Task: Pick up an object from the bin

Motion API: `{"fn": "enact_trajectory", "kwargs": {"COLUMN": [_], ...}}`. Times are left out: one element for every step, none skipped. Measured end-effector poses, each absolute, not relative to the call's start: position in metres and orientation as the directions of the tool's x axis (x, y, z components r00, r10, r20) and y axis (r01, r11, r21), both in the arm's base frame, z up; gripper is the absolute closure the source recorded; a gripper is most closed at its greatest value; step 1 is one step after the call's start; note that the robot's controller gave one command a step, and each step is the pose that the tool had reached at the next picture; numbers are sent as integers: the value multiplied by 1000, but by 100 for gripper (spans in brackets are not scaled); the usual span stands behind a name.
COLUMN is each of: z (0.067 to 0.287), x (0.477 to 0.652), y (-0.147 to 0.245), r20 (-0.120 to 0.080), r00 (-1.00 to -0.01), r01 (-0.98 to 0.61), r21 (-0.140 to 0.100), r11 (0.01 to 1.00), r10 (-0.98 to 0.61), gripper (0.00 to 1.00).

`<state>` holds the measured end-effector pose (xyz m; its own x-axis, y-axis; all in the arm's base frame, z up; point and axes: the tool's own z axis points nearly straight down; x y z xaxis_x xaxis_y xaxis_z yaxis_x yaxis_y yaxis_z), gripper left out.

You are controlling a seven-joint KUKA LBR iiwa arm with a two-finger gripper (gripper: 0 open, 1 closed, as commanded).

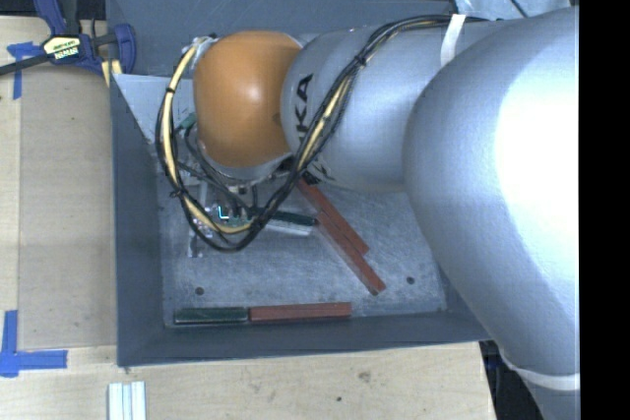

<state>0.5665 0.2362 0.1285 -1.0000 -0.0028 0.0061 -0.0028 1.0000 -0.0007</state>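
Black block letters stand on the silver arm link (374,123) in the middle of the frame, over the grey bin (138,241). Just right of the orange wrist cover (241,93), "KA" can be read, turned sideways and partly crossed by the cables (340,89). More black lettering at the link's lower edge is too cut off to read.

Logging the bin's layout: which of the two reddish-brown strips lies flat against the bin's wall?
The level strip at the near wall, end to end with a dark green strip. The other strip lies slanted mid-floor.
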Motion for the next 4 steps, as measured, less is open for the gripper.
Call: {"fn": "enact_trajectory", "kwargs": {"z": [133,153,108,80], "x": [569,569,583,600], "y": [235,178,161,133], "r20": [-2,2,-10,1], "r00": [-1000,-999,-992,-992], "r01": [0,36,122,124], "r21": [1,1,3,0], "r11": [1000,999,992,992], "r10": [0,36,122,124], "gripper": [0,0,0,0]}}
